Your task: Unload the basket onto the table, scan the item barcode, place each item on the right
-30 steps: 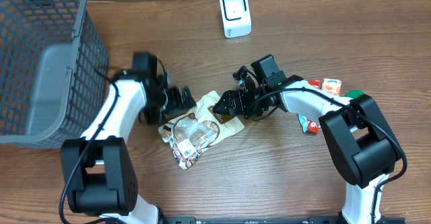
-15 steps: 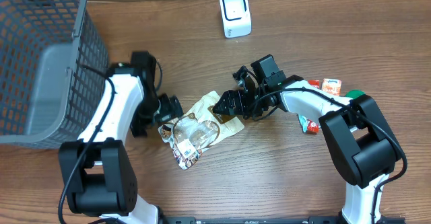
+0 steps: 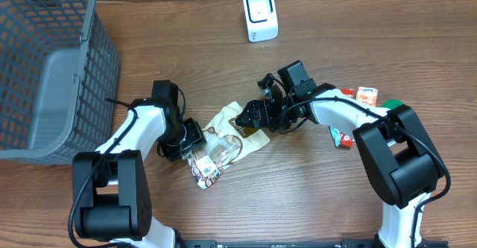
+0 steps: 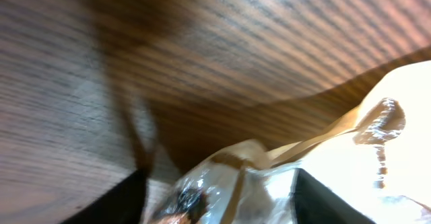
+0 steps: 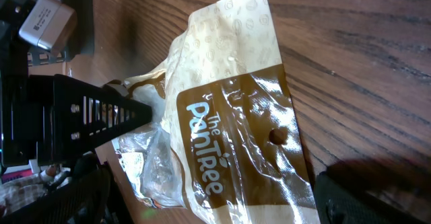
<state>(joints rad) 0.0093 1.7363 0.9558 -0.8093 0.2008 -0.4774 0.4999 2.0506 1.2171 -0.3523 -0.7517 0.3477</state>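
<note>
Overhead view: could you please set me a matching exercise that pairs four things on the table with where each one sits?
Things:
1. grey basket
2. white scanner
3. snack bag
4. orange packet

Places in the picture:
A. centre
B. far left
C. right side
D. top middle

Pairs: 1-B, 2-D, 3-A, 4-C

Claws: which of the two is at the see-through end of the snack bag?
The left claw, on the side nearest the grey basket; the right claw is at the bag's brown printed end.
</note>
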